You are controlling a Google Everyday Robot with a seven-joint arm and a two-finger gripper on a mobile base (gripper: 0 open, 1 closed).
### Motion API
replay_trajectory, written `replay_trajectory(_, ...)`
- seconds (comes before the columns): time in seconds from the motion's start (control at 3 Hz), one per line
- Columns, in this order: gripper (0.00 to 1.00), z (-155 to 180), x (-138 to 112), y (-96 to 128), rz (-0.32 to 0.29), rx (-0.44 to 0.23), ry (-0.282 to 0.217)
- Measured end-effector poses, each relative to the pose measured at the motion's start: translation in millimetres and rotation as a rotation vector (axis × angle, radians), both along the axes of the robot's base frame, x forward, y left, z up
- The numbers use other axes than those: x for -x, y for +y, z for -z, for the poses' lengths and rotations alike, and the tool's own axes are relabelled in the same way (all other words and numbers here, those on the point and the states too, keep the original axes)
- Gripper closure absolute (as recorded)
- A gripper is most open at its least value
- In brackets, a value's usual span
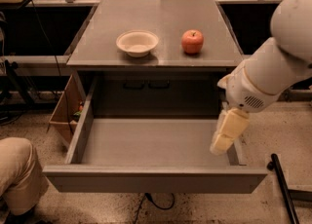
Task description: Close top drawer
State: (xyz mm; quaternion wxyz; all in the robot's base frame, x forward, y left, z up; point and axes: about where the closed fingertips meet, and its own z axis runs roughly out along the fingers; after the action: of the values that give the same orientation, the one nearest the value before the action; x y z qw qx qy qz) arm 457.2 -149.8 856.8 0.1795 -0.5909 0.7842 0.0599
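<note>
High frontal view onto top drawer (pixel 156 180), gripper (pixel 222 143) at right.

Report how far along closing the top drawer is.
Done: nothing yet; the top drawer stands pulled fully out, tray empty. In hand: the claw hangs over the drawer's right wall near the front, not on the front panel. Left: bring the claw to the front panel and push the drawer fully in.
</note>
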Motion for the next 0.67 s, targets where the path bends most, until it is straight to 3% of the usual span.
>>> replay_trajectory(0.67, 0.0, 104.9, 14.5, 25.6, 0.024, -0.054, 0.104)
